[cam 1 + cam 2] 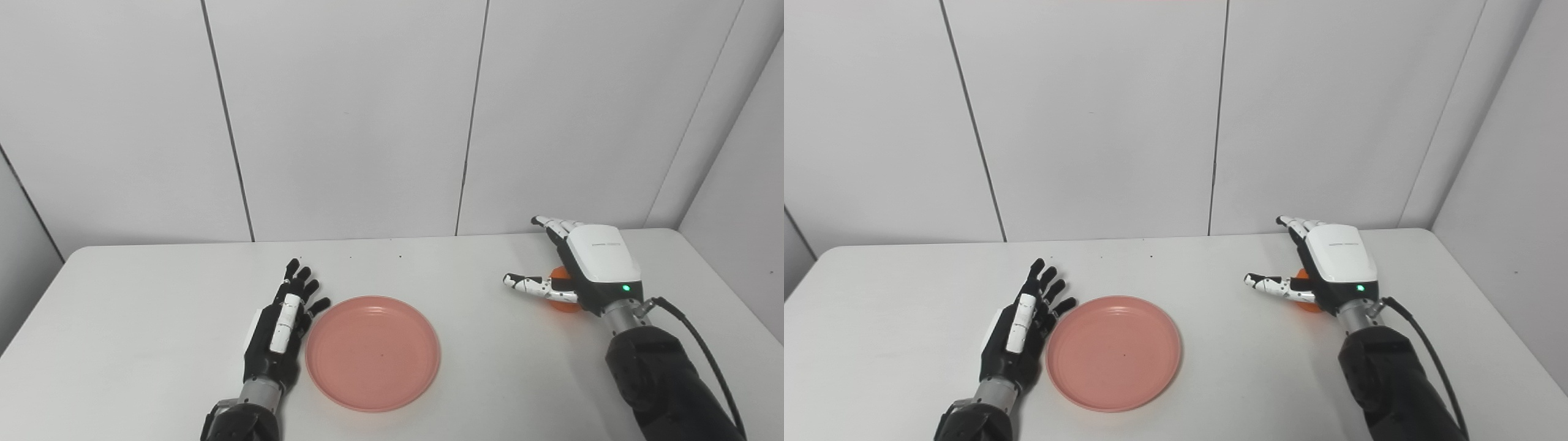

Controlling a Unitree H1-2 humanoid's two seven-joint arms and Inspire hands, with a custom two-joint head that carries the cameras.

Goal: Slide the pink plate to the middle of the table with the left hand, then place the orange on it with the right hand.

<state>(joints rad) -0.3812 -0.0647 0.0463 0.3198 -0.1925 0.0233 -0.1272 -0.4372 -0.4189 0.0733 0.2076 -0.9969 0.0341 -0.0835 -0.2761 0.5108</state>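
pink plate [373,353] near the table's [153,318] front edge, about midway along it; left hand [283,324] flat just beside its left rim, fingers spread, holding nothing; orange [562,294] toward the right edge, mostly hidden under the right hand [576,269], fingers and thumb apart, not clamped

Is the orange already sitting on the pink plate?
No, the pink plate is bare; the orange sits on the table under the right hand.

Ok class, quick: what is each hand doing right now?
Left hand: open, fingers spread, beside the pink plate.
Right hand: open over the orange, not yet closed on it.
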